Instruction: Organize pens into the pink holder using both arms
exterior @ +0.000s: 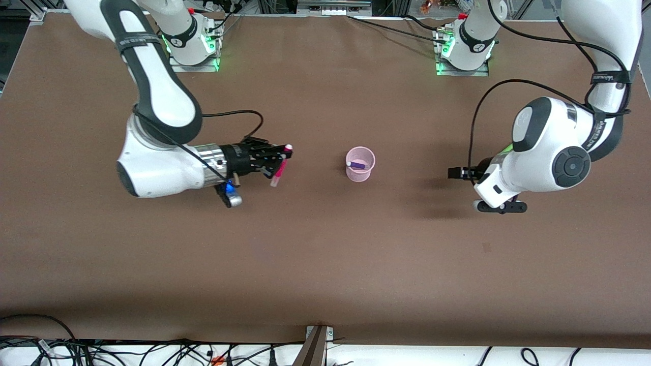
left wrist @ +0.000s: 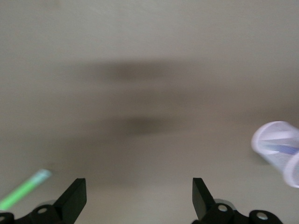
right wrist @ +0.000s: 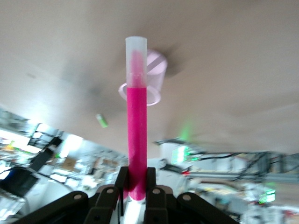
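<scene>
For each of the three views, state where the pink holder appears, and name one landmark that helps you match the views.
Front view: the pink holder stands mid-table between the two grippers, a purple pen inside.
Left wrist view: it shows at the picture's edge, blurred, past the open left gripper.
Right wrist view: it sits partly hidden by the magenta pen in the right gripper.
Shared landmark: the brown table.

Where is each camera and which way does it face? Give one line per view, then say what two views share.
Front view: high across the table, facing both arm bases; shows both arms, the pink holder with a purple pen in it, and the right end effector gripping a magenta pen.
Left wrist view: on the left arm, looking past the open left end effector at the table; the holder sits at the edge.
Right wrist view: on the right arm, looking along the held magenta pen toward the holder.
Shared: all three show the pink holder.
</scene>
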Robot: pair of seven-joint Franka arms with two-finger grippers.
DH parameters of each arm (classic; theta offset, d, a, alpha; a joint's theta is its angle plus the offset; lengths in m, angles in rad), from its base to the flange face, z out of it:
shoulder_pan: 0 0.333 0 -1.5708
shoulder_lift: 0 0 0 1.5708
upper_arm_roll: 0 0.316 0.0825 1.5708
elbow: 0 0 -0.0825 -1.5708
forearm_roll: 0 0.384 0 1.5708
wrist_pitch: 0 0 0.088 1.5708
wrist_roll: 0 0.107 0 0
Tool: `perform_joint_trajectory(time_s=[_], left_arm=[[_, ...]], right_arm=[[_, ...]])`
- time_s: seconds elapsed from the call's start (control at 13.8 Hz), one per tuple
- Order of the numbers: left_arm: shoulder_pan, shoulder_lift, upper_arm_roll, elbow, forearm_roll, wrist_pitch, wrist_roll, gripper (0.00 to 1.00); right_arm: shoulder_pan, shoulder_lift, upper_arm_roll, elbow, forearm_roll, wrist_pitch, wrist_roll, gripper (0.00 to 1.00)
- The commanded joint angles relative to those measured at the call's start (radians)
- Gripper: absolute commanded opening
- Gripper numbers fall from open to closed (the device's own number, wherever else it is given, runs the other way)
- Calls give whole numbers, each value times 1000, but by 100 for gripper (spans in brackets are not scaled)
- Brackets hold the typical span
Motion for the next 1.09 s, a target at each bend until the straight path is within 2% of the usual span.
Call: perform_joint_trajectory(time_s=[0.0, 0.22, 0.29, 0.58, 0.8, 0.94, 1.02], left_arm=[[0, -67, -25, 9, 91, -31, 38, 100], [-1, -113, -26, 24, 100, -19, 138, 100], [-4, -128, -28, 29, 101, -27, 168, 100], [-6, -166, -28, 24, 103, -37, 171, 100], [0, -237, -20, 27, 101, -80, 168, 100], [-12, -286, 19, 23, 100, -77, 174, 100], [-44, -317, 77, 17, 89, -71, 182, 100]], right_arm=[[123, 42, -5, -17, 157, 171, 85, 0], [245, 71, -5, -20, 351, 365, 222, 0], [275, 73, -5, -21, 391, 411, 259, 0], [361, 73, -5, -62, 470, 486, 263, 0], [395, 75, -5, -101, 485, 523, 251, 0], [400, 97, -5, -93, 484, 541, 211, 0], [403, 107, -6, -90, 484, 546, 195, 0]])
